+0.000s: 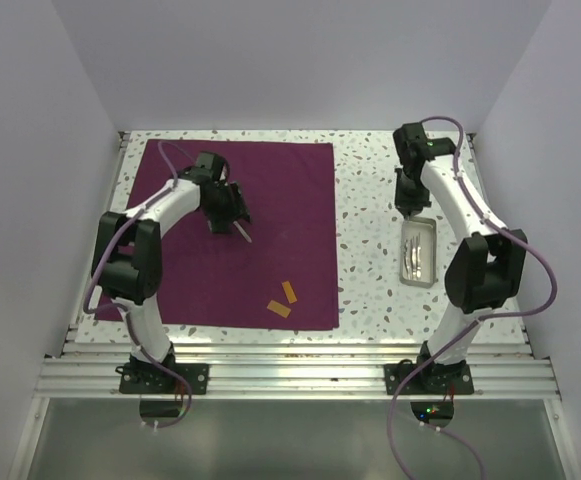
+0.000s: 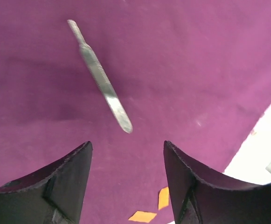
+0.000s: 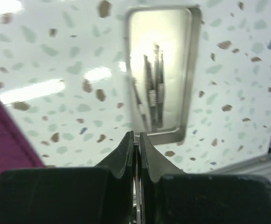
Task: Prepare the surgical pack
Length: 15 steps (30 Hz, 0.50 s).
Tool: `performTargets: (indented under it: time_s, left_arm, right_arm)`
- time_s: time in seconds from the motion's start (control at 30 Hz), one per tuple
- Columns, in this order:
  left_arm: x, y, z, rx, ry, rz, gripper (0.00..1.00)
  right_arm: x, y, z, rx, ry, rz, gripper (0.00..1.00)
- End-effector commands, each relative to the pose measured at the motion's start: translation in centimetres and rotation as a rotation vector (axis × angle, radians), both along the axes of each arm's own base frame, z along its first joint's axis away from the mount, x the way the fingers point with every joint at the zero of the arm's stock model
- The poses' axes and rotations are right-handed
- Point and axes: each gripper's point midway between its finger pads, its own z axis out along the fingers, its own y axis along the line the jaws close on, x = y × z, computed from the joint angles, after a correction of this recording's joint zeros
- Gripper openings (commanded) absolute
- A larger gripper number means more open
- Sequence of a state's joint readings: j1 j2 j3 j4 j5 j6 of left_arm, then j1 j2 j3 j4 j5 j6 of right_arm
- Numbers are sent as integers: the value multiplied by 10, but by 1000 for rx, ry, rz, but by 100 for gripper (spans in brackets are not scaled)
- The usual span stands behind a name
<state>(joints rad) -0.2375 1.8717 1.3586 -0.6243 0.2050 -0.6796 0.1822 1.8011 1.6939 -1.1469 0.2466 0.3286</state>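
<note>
On the left half of the table (image 1: 370, 200), the surgical pack (image 1: 280, 200) lies spread flat. A slim metal instrument (image 2: 100, 74) rests on it near the left claw (image 2: 127, 144), which is spread wide. The right claw (image 3: 136, 135) — fingers pressed together — hangs just beside a steel tray (image 3: 195, 70) holding instruments.

The left arm (image 1: 160, 212) arches forward with the left gripper (image 2: 127, 145) angled downward, its fingers (image 2: 65, 182) spread wide apart, while the right arm (image 1: 452, 200) reaches ahead, the right gripper (image 3: 136, 136) pinched almost together.
</note>
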Motion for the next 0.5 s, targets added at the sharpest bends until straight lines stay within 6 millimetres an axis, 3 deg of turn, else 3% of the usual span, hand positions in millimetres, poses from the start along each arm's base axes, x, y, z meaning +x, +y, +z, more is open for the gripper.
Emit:
performTargets:
  time_s: [0.0, 0.13, 0.17, 0.27, 0.47]
  left_arm:
    - [14, 18, 7, 97, 7, 87, 66]
    - [16, 25, 0, 151, 74, 146, 68]
    - [9, 29, -9, 175, 123, 153, 72]
    - [14, 33, -13, 220, 143, 165, 73]
    - [20, 33, -23, 238, 185, 194, 72]
  right_arm:
    - [-27, -50, -15, -239, 134, -33, 0]
    - [-20, -70, -40, -332, 188, -60, 0]
    - [-19, -74, -44, -348, 202, -60, 0]
    - [-14, -89, -52, -413, 221, -67, 0]
    - [-2, -91, -71, -397, 240, -59, 2]
